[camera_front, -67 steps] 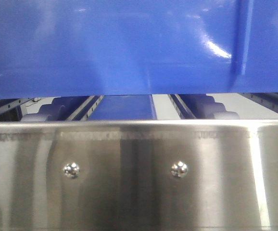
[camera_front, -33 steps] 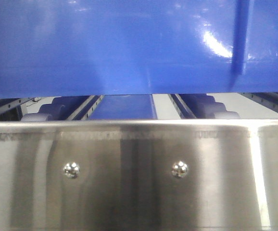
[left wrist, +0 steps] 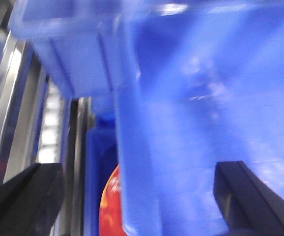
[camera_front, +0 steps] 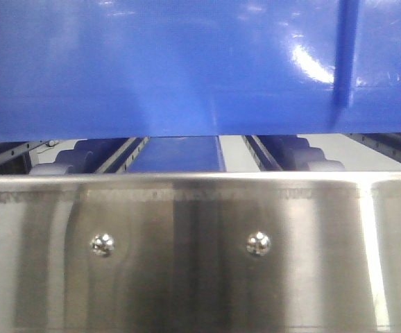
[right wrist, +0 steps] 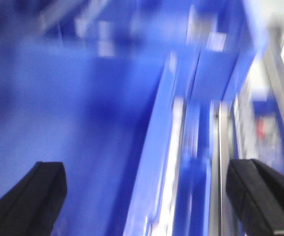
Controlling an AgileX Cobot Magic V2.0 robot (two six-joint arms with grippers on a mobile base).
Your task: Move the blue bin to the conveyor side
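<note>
Grasp step, by the look of it: blue bin [camera_front: 186, 69] fills the upper frame above steel rail [camera_front: 186, 277], left claw [left wrist: 137, 172] and right claw [right wrist: 147, 172] spread apart astride its walls; next likely needs even clamping before carrying.

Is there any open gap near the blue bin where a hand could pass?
Only a low slot between the bottom of the blue bin and the top of the steel rail. Behind it, dark racks and a blue panel crowd it. The open left gripper and right gripper straddle the bin's walls.
</note>
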